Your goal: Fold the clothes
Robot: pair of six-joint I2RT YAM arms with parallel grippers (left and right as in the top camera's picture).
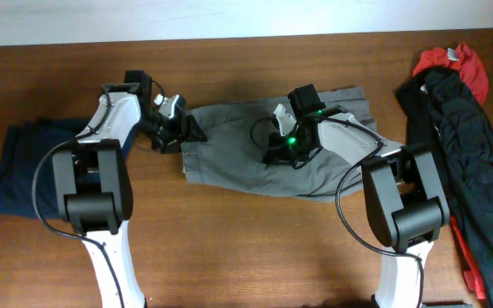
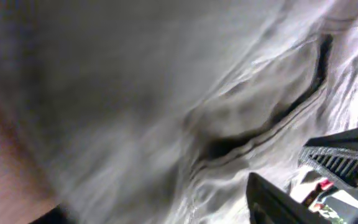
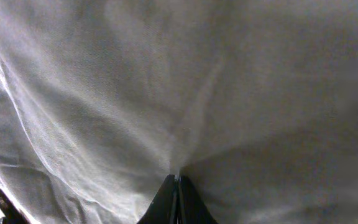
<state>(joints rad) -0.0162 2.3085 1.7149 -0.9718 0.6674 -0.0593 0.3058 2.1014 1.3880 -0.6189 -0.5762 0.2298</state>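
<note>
1. The shorts (image 1: 229,158) lie spread on the middle of the counter (image 1: 255,248).
2. The right pincer (image 3: 178,198), clamped on a thin pinch of shorts, could lose it when lifting.
3. The left pincer (image 1: 181,129), apart at the left edge, might catch only one layer.

In the left wrist view the grey shorts (image 2: 166,93) are smeared by blur, and weave and seams are lost towards the left. Only the finger ends of the left hand (image 2: 309,180) are seen, cut off at the lower right corner. In the right wrist view the right hand (image 3: 178,190) is cut off by the bottom edge, and the cloth pinched between its tips is hidden. From overhead, the middle of the shorts is covered by the right arm (image 1: 349,137). A navy garment (image 1: 24,162) is partly hidden under the left arm (image 1: 109,128), and the black and red garments (image 1: 460,111) are cut off at the right edge.
</note>
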